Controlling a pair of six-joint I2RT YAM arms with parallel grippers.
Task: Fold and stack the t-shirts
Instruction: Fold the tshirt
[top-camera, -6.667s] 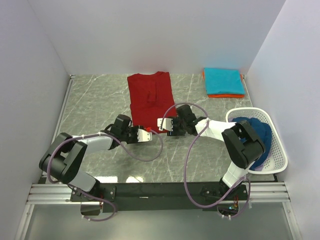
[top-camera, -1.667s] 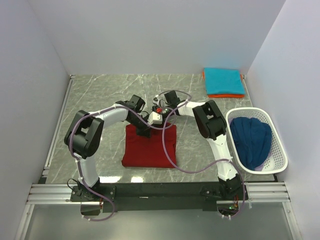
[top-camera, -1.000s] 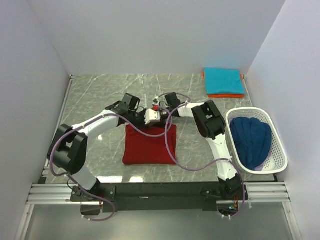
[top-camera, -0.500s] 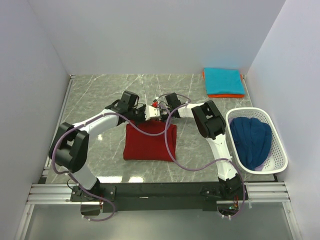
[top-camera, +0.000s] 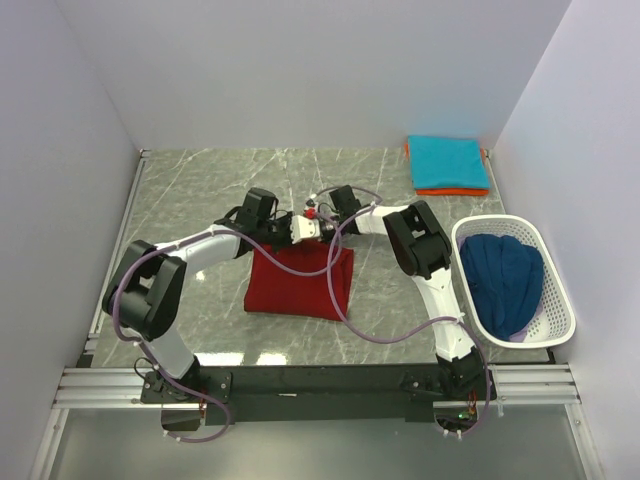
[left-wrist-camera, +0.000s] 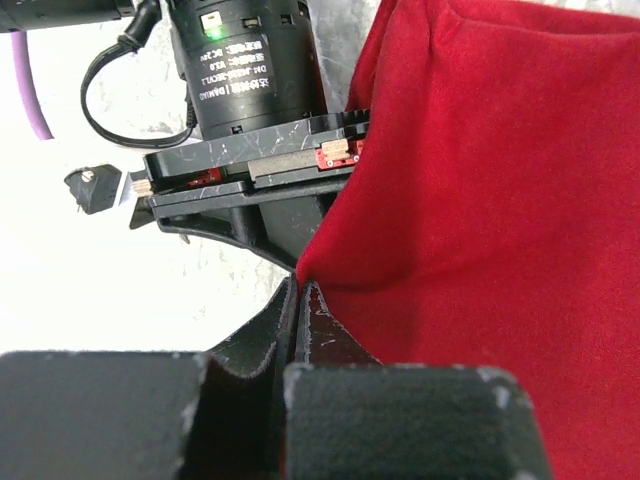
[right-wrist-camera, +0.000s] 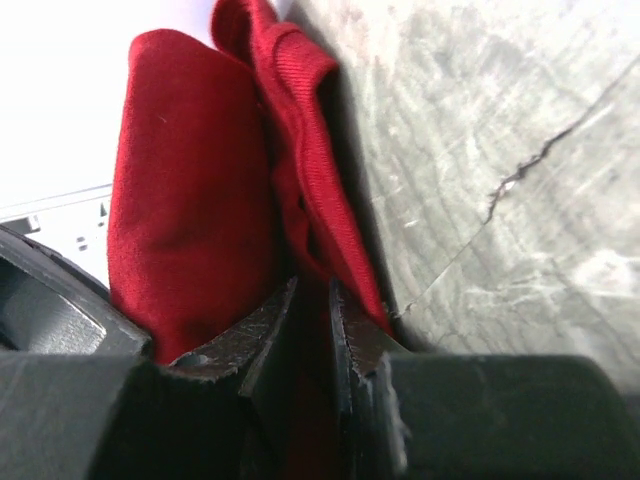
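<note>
The dark red t-shirt (top-camera: 295, 285) is pinched at its far edge by your left claw (left-wrist-camera: 300, 300) and right claw (right-wrist-camera: 312, 300); move both level and together so the fold lands square.

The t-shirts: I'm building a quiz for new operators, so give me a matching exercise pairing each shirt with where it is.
Column one:
1. dark red t-shirt
2. teal t-shirt
3. orange t-shirt
4. navy blue t-shirt

Column two:
A. inside the white basket
B. far right corner, on top
C. pinched by the left gripper and the right gripper
D. far right corner, underneath

Pairs: 1-C, 2-B, 3-D, 4-A
</note>
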